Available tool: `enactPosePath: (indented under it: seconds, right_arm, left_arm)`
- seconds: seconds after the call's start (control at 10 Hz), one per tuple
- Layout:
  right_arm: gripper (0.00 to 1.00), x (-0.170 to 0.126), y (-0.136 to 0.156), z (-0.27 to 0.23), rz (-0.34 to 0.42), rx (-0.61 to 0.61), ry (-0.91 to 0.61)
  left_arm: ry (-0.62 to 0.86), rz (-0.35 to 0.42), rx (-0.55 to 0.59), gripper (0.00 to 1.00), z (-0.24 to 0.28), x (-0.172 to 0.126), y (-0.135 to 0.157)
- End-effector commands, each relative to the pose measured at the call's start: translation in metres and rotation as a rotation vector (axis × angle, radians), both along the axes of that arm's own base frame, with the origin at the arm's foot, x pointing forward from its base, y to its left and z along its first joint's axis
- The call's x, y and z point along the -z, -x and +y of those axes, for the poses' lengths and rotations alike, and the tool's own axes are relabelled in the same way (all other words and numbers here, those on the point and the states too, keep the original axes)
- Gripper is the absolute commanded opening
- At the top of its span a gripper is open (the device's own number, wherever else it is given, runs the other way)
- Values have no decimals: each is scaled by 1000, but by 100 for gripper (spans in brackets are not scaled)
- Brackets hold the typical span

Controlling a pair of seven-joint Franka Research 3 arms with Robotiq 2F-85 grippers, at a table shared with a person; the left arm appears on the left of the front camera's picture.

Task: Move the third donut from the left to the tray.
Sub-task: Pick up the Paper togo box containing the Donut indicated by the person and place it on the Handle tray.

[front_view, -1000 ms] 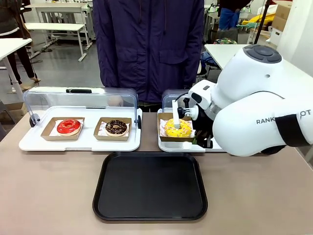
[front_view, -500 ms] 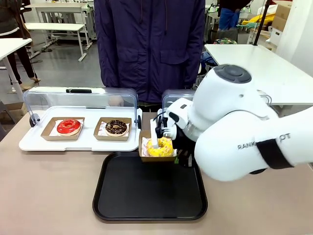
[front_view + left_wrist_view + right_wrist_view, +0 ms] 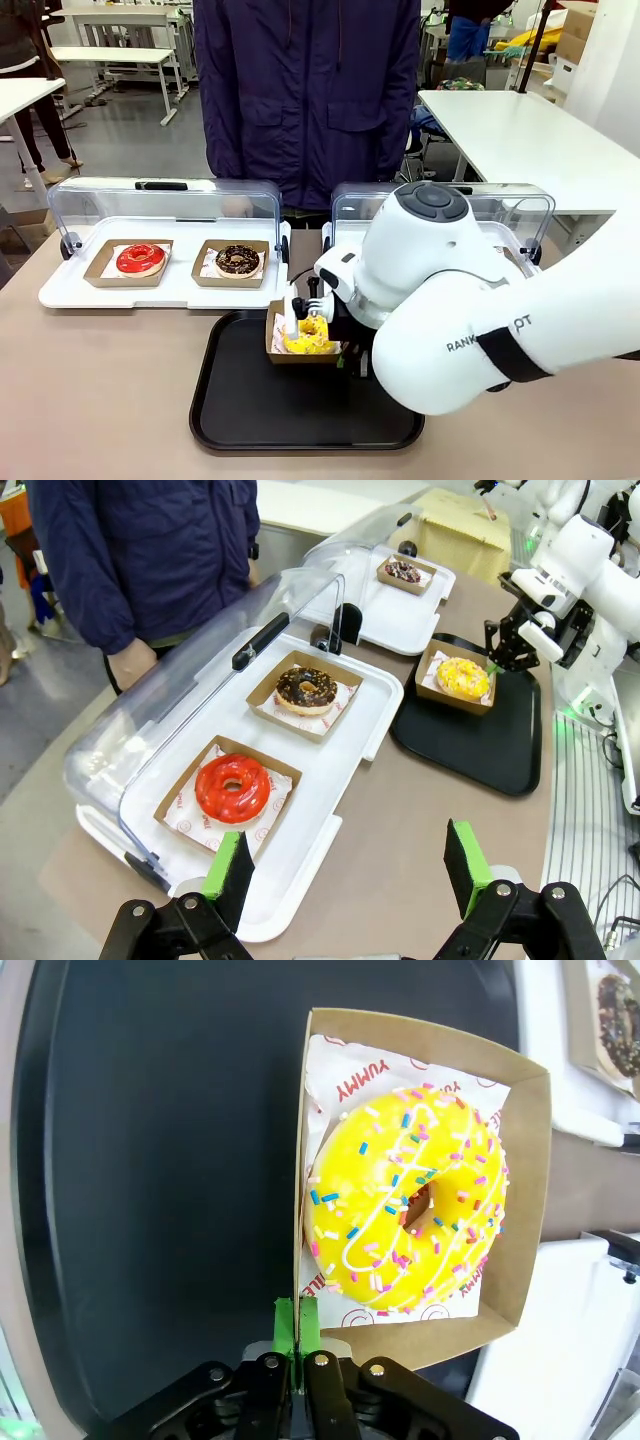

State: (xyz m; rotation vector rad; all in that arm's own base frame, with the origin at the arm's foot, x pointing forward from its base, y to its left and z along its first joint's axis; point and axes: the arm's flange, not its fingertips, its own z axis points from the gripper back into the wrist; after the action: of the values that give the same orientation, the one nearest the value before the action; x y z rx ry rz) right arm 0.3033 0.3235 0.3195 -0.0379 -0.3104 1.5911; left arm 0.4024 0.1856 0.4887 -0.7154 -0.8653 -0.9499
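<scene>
Your right pincer (image 3: 297,1360) pinches the cardboard wall of the yellow donut (image 3: 405,1210), so the icing stays untouched, holding it above the black tray (image 3: 240,400).

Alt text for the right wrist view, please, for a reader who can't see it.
The right gripper, shut on the rim of a brown cardboard square, holds a yellow-iced sprinkled donut above the black tray. White paper printed "YUMMY" lines the square.
</scene>
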Motion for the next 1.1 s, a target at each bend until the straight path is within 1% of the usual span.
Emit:
enactPosePath:
  seconds: [0.0,0.4,0.6,0.8,0.9,1.0]
  right_arm:
    - [2,11,20,3,-26,30,2]
    - [2,18,31,6,0,50,37]
    - [2,21,29,5,33,59,53]
    - [2,22,26,2,48,57,55]
    - [2,20,27,1,44,53,52]
    - [45,19,27,0,50,43,54]
  left_arm:
    - [1,-6,10,100,-1,-2,2]
    - [1,-6,10,100,-1,-2,2]
    - [1,-6,10,100,-1,-2,2]
    - [1,-6,10,100,-1,-2,2]
    - [1,-6,10,100,-1,-2,2]
    - [1,-6,10,100,-1,-2,2]
